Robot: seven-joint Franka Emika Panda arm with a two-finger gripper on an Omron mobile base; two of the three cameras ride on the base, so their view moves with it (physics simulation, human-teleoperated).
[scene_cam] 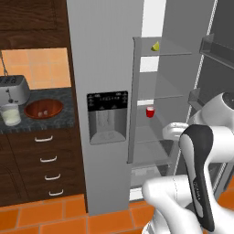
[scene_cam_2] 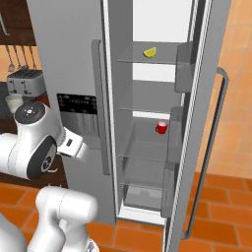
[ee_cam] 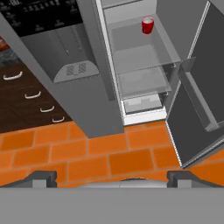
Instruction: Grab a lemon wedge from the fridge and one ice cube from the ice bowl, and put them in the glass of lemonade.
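Jaws (ee_cam: 112, 177) spread wide, empty, aimed down at floor by fridge (scene_cam: 109, 68). Lemon wedge (scene_cam_2: 149, 51) on top shelf, well above and ahead.

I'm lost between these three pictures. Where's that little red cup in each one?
Left base view: the red cup stands on a middle fridge shelf, right of centre.
Right base view: the cup is on the same shelf, right of centre, two shelves below the lemon wedge.
Hand view: the cup is near the top, right of centre.
Shared landmark: the black dispenser panel on the shut fridge door, left of the cup.
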